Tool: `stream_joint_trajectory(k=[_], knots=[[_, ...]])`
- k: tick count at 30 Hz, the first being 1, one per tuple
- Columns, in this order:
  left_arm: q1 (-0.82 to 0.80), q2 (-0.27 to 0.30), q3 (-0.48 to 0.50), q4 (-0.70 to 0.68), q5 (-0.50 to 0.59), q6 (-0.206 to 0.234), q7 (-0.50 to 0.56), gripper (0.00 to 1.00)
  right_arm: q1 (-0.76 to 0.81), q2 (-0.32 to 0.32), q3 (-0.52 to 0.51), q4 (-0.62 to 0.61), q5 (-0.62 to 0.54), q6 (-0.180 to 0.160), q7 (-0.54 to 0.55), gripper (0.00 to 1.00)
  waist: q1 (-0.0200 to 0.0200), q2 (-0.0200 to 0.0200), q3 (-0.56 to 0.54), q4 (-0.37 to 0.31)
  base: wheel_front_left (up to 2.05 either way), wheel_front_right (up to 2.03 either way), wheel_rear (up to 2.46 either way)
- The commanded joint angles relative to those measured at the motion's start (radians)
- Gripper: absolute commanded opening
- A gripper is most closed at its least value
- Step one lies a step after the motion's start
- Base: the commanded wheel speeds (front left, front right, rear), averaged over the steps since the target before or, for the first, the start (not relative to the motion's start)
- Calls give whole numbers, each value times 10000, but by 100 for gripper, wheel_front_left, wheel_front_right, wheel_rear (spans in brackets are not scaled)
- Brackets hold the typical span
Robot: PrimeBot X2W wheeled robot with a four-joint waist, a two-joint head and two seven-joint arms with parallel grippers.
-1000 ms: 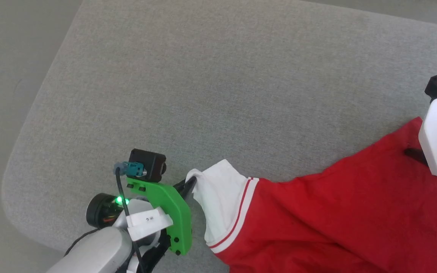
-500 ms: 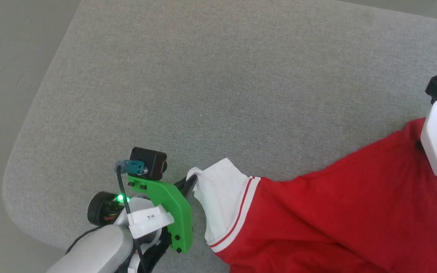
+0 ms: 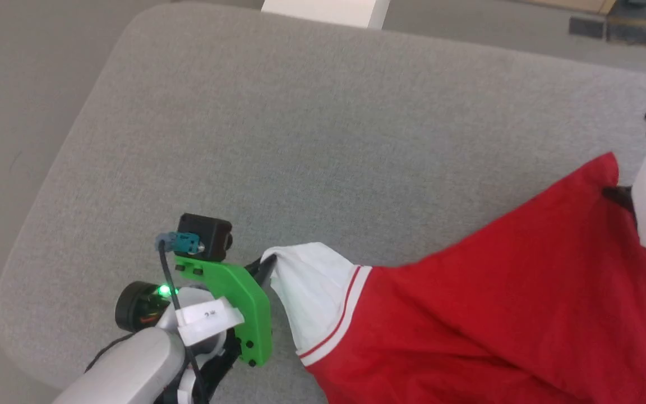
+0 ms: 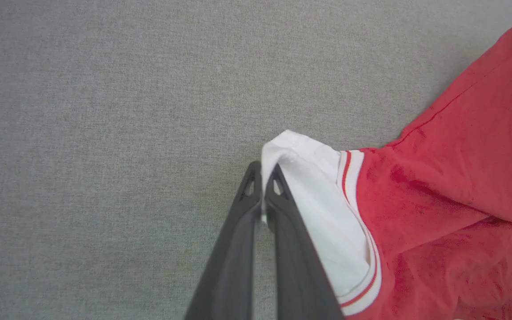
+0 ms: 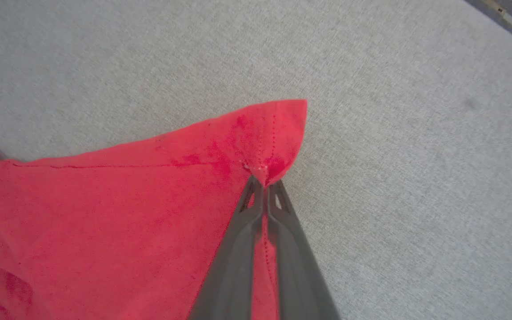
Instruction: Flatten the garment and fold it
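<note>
Right gripper is now pinching the red jersey T-shirt as well.
Its 2 fingers, spread wide a second ago, are now pressing together on the red hem corner right at their tips, while the left gripper is still clamping the white sleeve edge at its own tips. The shirt is stretching between the 2 grippers over the grey cushion, likely ready for spreading flat.

No text, number or brand is legible. A white tag on the left arm, at the near left in the head view, carries small dark marks that are too small and blurred to read.
</note>
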Motion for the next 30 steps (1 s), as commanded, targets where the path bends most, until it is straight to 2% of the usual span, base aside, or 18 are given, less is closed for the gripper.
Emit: stream_joint_trajectory(k=[1, 11, 21, 26, 30], knots=[[11, 98, 96, -39, -107, 71, -68, 0, 121, -81, -82, -149, 183, -13, -198, 0, 0, 0, -528, -344, 0, 0, 0], [-467, 716, 998, -722, 93, 289, -490, 0, 485, -511, -892, -1757, 1091, -13, -1282, 0, 0, 0, -1330, -1073, 0, 0, 0], [-1746, 1087, 2136, -1185, 308, 413, -843, 0, 288, -441, -1605, -3034, 1026, -13, -1942, 0, 0, 0, -1836, -1815, 0, 0, 0], [-2705, 1155, 2623, -992, 397, 256, -984, 0, -180, -145, -1858, -3228, 789, -13, -2266, 0, 0, 0, -1898, -2153, 0, 0, 0], [-3827, 1013, 2915, -593, 389, -46, -1036, 0, -803, 79, -1902, -3093, 495, -13, -2562, 0, 0, 0, -1783, -2400, 0, 0, 0]])
